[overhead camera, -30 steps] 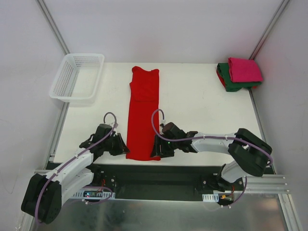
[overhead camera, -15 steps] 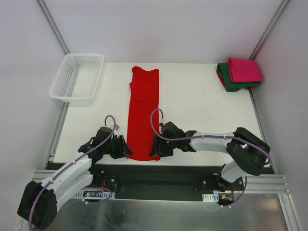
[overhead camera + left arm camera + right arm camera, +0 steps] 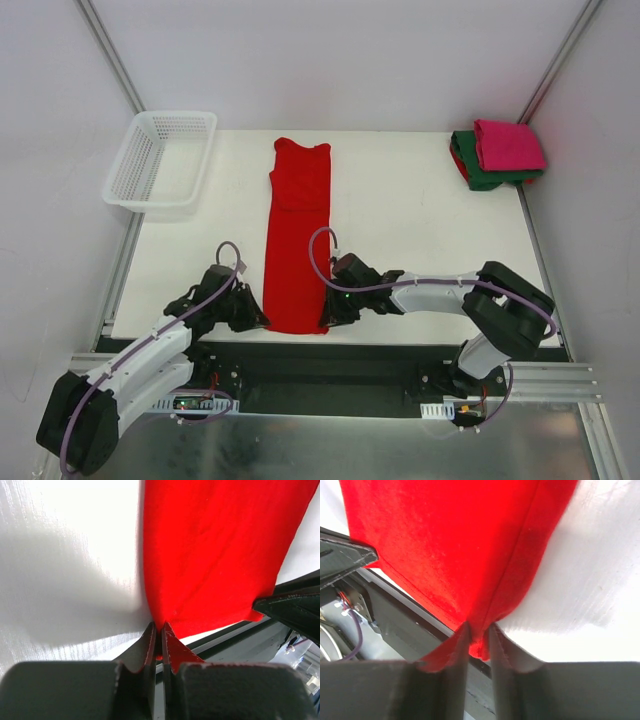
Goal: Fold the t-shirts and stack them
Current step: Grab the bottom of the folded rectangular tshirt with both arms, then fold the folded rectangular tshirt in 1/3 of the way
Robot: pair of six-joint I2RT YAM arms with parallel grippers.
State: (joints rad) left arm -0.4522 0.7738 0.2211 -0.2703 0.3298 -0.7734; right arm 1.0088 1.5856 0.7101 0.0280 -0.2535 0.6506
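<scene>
The red t-shirt is folded into a long narrow strip, lying flat a bit left of the worktop middle. Its long axis runs straight from the near edge to the far edge, collar end pointing away from the arms and hem end toward them. The hem sits right at the near edge, with the dark rail just past it in both wrist views.

Both arms are down low at that hem. The left hand has its fingers pressed together on the near-left corner, with a bit of red cloth pinched between them. The right hand is pinching the near-right corner the same way, and the cloth bunches into a little peak between its fingers.

For room to move: a big bare stretch of worktop lies right of the strip, all the way over to the far right corner, where the pink t-shirt sits folded on top of the green t-shirt. Left of the strip there's a narrower bare band. The white mesh basket is at the far left corner, well apart from the shirt.
</scene>
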